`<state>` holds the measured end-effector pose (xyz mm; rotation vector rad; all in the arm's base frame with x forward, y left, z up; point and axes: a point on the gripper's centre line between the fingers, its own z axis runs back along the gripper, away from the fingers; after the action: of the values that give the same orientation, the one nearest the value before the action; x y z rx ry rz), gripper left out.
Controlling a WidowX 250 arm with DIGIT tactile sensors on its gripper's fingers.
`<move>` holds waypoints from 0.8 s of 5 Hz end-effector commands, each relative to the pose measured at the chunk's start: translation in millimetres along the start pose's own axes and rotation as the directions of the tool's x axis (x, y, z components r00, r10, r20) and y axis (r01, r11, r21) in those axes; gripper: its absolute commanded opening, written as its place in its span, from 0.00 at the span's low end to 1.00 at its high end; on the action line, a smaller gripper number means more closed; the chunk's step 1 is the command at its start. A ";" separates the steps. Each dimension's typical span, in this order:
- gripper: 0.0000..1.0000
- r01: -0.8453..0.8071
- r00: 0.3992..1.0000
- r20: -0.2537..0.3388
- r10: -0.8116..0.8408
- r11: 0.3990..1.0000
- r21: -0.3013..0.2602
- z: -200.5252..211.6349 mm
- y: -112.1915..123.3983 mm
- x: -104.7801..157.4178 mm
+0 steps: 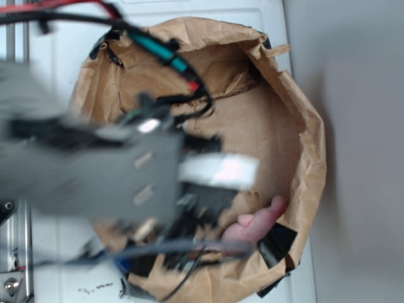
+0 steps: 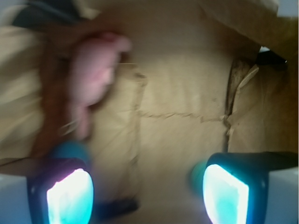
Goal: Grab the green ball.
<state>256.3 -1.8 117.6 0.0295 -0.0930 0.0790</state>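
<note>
Where the green ball point(image 2: 196, 176) lies: as best I can judge, it is the pale green sliver in the wrist view, on the floor of the paper bag point(image 1: 297, 126), touching or just beside the inner edge of one finger. It is too blurred to confirm. From the exterior view the arm point(image 1: 95, 170) covers that spot.
Gripper point(image 2: 149, 196): fingers spread wide, with mostly brown paper between them, besides the green sliver and a dark object.
Fingertips point(image 2: 70, 198): lit pads, both low in the bag. The ball sits off-centre toward one of them rather than midway.
Teal ball point(image 2: 70, 151): darker blue-green, just beyond the opposite finger. Not the target, and close enough to be caught by mistake.
Pink plush toy point(image 2: 96, 74): against the bag wall, well apart from the green sliver.
Handling, judged: light and soft, likely to give under the pads. The fuzzy surface should grip well, but a round body may roll off if nudged by one finger first.
Where to hold, judged: across the widest part, one pad on each side, after shifting sideways to centre the ball.
Risk, judged: the crumpled paper floor may snag a fingertip.
</note>
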 end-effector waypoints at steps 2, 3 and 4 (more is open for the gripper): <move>1.00 -0.005 0.998 0.059 0.005 1.000 -0.006 13.9 2.7 10.8; 1.00 -0.005 0.998 0.059 0.005 1.000 -0.006 13.9 2.7 10.8; 1.00 0.020 0.999 0.041 -0.020 1.000 -0.017 -13.1 25.6 14.2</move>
<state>265.4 18.6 97.0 0.0107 -0.0947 0.0438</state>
